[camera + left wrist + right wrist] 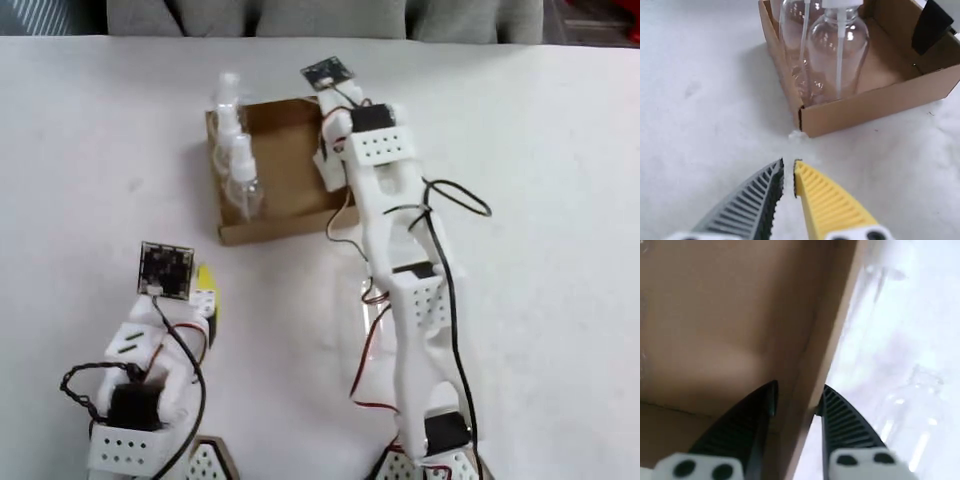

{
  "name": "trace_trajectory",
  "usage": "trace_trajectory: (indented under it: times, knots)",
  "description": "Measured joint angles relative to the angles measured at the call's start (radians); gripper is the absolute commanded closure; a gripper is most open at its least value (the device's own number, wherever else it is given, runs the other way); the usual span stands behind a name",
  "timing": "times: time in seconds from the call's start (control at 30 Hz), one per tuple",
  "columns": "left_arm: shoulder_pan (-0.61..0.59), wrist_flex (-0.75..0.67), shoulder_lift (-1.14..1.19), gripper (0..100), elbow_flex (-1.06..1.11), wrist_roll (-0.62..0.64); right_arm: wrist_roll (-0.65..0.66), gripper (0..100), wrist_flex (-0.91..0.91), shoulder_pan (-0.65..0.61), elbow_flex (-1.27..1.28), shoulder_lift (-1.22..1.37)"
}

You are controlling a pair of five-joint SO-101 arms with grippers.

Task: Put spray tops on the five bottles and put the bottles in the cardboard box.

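White table: right gripper pinches box wall, likely steadying it; left gripper pressed together, empty.

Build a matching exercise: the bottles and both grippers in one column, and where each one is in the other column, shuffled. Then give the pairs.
Column one
1. clear plastic bottles with white spray tops
2. grey-and-yellow left gripper
3. black right gripper

Column two
A. astride a wall of the brown cardboard box
B. above the bare white table, short of the box's corner
C. standing inside the box, along one wall

Pairs: 1-C, 2-B, 3-A
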Motion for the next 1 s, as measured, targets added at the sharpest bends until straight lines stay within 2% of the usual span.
trace_trajectory:
  times: [0.67, 1.0]
  knots:
    - [0.0, 0.0, 0.0, 94, 0.0, 0.0, 0.0, 92.6, 0.006, -0.193, 0.0, 0.0]
    - [0.0, 0.0, 0.0, 94, 0.0, 0.0, -0.002, 92.5, -0.091, -0.285, -0.003, 0.043]
